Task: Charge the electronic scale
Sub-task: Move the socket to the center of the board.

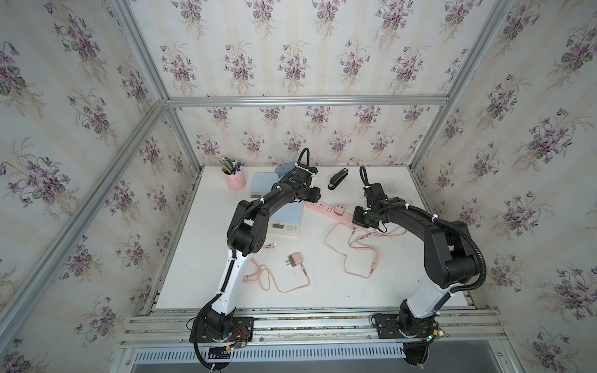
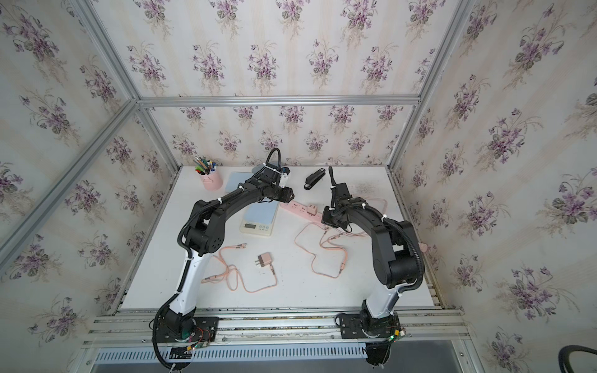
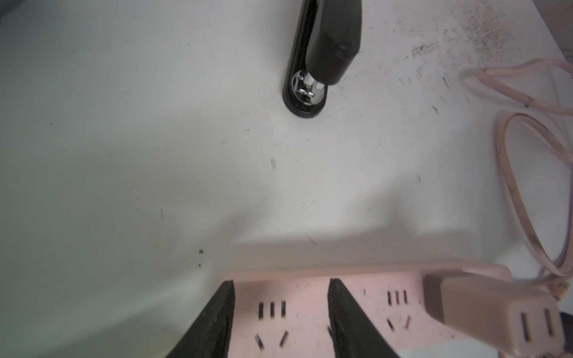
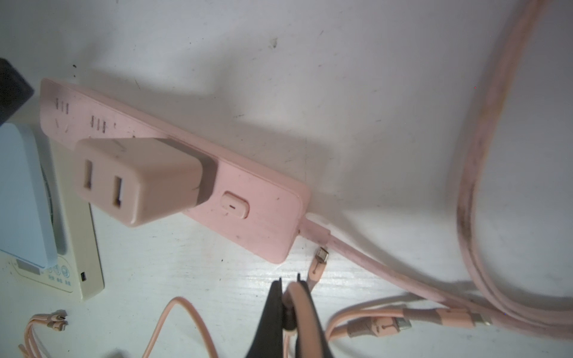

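The electronic scale (image 1: 286,219) (image 2: 258,219), cream with a blue top, sits mid-table; its side port shows in the right wrist view (image 4: 83,276). Just right of it lies a pink power strip (image 1: 326,210) (image 4: 248,198) with a pink adapter (image 1: 338,210) (image 4: 136,179) plugged in. My left gripper (image 3: 281,281) hovers open over the strip's end sockets, holding nothing. My right gripper (image 4: 289,279) is shut on a pink charging cable (image 4: 297,307) near the strip's switch end. A loose connector (image 4: 321,257) lies just beyond its fingertips.
A second pink charger (image 1: 295,260) with its own cable (image 1: 281,287) lies toward the front. A black stapler (image 1: 338,177) (image 3: 319,62), a pink pen cup (image 1: 233,176) and a blue flat item (image 1: 263,184) stand at the back. Cable loops (image 1: 347,258) sprawl at right.
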Motion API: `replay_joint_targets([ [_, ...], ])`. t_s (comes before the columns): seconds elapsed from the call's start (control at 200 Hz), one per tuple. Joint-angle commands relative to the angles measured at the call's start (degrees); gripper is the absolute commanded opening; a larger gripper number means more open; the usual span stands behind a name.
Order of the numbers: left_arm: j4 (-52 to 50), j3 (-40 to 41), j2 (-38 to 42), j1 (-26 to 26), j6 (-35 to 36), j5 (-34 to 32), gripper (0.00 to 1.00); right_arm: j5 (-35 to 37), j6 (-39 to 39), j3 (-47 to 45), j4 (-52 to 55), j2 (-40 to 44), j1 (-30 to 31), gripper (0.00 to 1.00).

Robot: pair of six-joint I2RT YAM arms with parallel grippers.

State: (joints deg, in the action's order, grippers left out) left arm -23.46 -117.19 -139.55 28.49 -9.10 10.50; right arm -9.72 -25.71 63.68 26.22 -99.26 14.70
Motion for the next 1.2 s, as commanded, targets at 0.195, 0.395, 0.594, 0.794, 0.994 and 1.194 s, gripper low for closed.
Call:
replay_joint_targets([
  [0.195,-4.1,-5.0,-5.0,0.2,1.0,-0.7,0.48,-1.9,-2.1,-6.8,-3.1,1.9,0.2,0.00],
  [0.395,-7.5,2.1,-0.2,1.0,1.1,-1.3,0.43,-2.2,-1.5,-6.1,-2.6,2.5,0.2,0.00],
  [0.594,-7.6,9.5,4.4,1.3,0.5,-1.3,0.42,-0.7,0.7,-1.1,2.0,3.1,0.2,0.00],
  [0.794,-7.4,15.6,9.3,1.6,-1.1,-2.1,0.40,0.3,1.9,4.4,8.8,5.7,0.9,0.00],
  [0.994,-5.7,21.4,14.1,2.0,-1.9,-2.5,0.41,4.0,3.3,13.8,17.9,2.9,5.3,0.00],
  [1.194,-1.9,25.9,17.0,2.0,-2.8,-2.6,0.42,8.3,4.3,21.7,20.5,-1.5,9.5,0.00],
])
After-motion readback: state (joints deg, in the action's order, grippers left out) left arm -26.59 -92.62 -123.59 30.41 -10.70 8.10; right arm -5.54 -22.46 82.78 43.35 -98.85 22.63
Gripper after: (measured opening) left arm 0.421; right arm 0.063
